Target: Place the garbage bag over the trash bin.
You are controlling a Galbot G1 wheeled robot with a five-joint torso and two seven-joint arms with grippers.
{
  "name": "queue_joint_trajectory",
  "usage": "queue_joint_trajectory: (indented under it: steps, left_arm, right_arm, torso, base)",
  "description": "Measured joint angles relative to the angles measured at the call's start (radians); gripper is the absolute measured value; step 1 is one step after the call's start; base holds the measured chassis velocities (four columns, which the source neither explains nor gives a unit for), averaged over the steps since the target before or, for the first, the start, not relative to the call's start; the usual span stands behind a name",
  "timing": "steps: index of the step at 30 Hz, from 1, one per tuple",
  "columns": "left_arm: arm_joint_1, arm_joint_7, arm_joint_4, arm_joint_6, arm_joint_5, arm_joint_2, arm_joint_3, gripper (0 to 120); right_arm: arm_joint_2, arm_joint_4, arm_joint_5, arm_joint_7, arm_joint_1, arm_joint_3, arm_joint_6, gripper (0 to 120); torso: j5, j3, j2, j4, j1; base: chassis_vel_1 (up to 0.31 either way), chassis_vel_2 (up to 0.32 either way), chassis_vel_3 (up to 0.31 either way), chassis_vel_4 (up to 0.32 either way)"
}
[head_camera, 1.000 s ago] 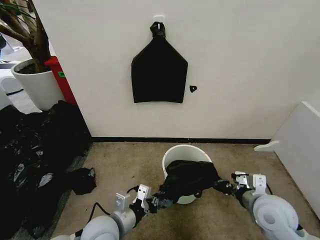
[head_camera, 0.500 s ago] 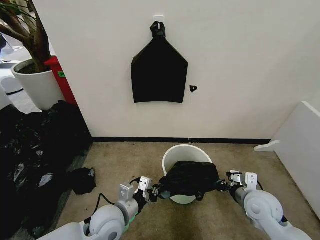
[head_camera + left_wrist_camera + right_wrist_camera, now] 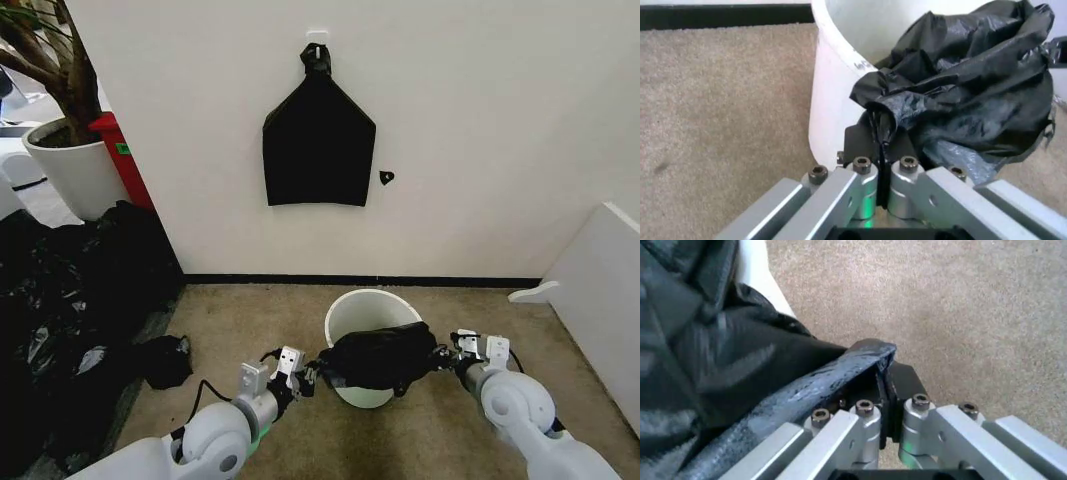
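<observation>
Thin, glossy, wrinkled black plastic garbage bag (image 3: 378, 357): lower centre of the head view, stretched between the two grippers and draped across the near half of the trash bin's mouth; the far half of the opening stays uncovered.

Small round cream-white plastic trash bin (image 3: 362, 305): stands on beige carpet (image 3: 260, 330) in the lower centre of the frame, close to the white wall (image 3: 480, 150).

Left gripper (image 3: 306, 378): lower left of the bin, just beside its wall, fingers pinched together on a bunched corner of the garbage bag (image 3: 960, 95); the left wrist view shows film clamped between the closed black pads (image 3: 863, 142).

Right gripper (image 3: 447, 358): lower right of the bin, fingers clamped on the opposite edge of the bag (image 3: 740, 370).

Flat black bag with sloping shoulders and a knot (image 3: 318, 140): hangs on the wall, upper centre.

Large heap of black plastic film (image 3: 70, 300): left edge of the frame.

White plant pot (image 3: 75, 170): upper left.
</observation>
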Motion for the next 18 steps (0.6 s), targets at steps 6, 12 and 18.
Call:
queue_joint_trajectory:
  steps: [6,12,18]
  left_arm:
    - [-0.018,0.001,0.025,-0.005,-0.011,-0.026,-0.017,0]
    - [-0.024,0.002,0.047,-0.010,-0.014,-0.040,-0.025,0]
    - [-0.006,0.008,0.067,-0.017,-0.014,-0.052,-0.054,0]
  right_arm:
    - [0.006,-0.033,-0.003,-0.018,0.031,-0.002,0.017,0]
    - [0.018,-0.066,-0.031,-0.055,0.038,-0.008,0.029,0]
    - [0.035,-0.096,-0.081,-0.118,0.031,-0.009,0.069,0]
  torso:
    - [-0.0001,0.000,0.000,0.0000,0.000]
    - [-0.0001,0.000,0.000,0.0000,0.000]
    - [-0.0001,0.000,0.000,0.0000,0.000]
  base:
    - [0.000,0.000,0.000,0.000]
    - [0.000,0.000,0.000,0.000]
    - [0.000,0.000,0.000,0.000]
